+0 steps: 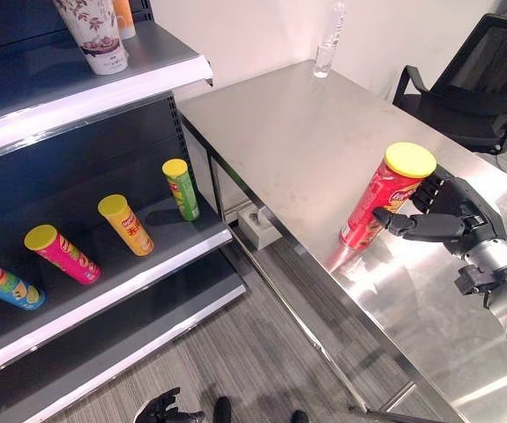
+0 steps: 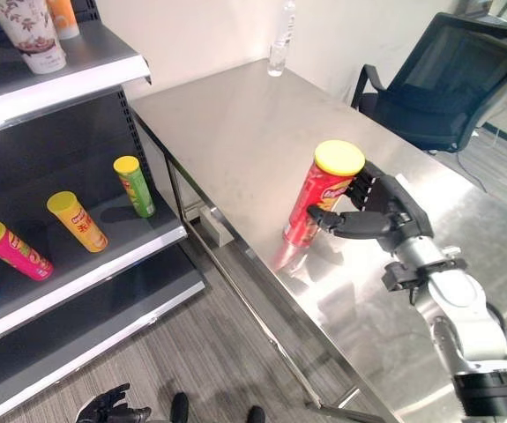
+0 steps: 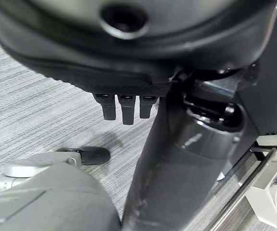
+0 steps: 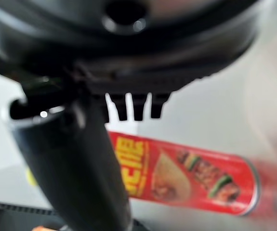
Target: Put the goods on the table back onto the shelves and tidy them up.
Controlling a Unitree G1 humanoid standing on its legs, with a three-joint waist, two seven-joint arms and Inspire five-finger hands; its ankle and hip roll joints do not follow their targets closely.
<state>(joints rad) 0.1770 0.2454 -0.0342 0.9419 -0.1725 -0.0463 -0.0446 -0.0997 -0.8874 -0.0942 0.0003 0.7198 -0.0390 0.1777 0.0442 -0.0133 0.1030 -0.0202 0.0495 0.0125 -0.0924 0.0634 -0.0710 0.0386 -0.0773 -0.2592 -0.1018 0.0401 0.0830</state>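
Red can (image 1: 378,200) with a yellow lid stands upright on the steel table (image 1: 306,132); right hand (image 1: 444,214) is spread beside it, thumb at its side, not clasped; left hand (image 1: 159,407) hangs relaxed near the floor.

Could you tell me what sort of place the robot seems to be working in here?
Probably a mock shop set up in an office: dark retail shelving stocked with crisp tubes, beside a stainless steel table and a black mesh office chair.

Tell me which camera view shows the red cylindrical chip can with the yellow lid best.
The left eye view: the red chip can with the yellow lid stands whole on the steel table beside the right hand. The right eye view shows much the same; the right wrist view shows its side, blurred.
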